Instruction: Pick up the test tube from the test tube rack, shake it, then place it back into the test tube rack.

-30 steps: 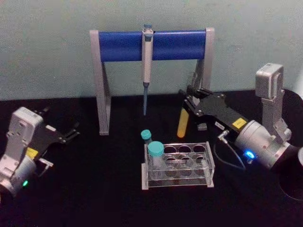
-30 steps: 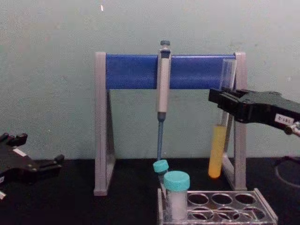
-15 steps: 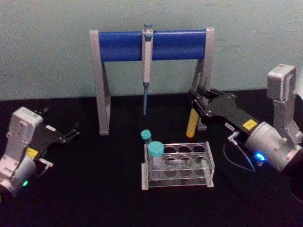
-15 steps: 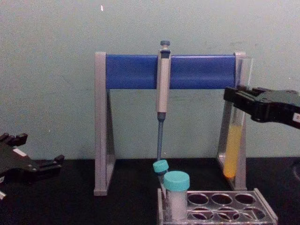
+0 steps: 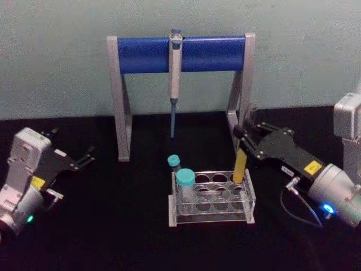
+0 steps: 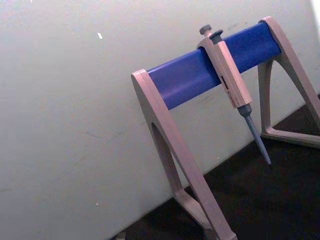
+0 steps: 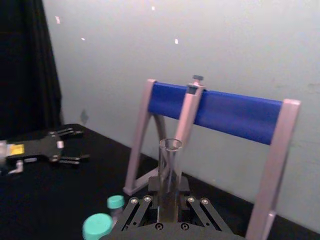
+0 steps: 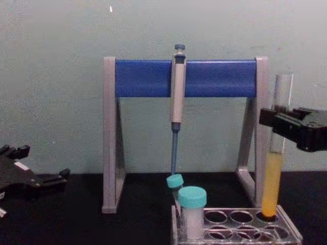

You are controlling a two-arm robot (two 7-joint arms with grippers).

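Fingers of right gripper clamp test tube; we keep it vertical so base enters corner hole of test tube rack. Left gripper parked, fingers spread, empty.

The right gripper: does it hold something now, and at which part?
The right gripper holds the test tube by its clear upper part, above the yellow liquid. The left gripper rests open and empty, far left.

Chest view crops the test tube rack.
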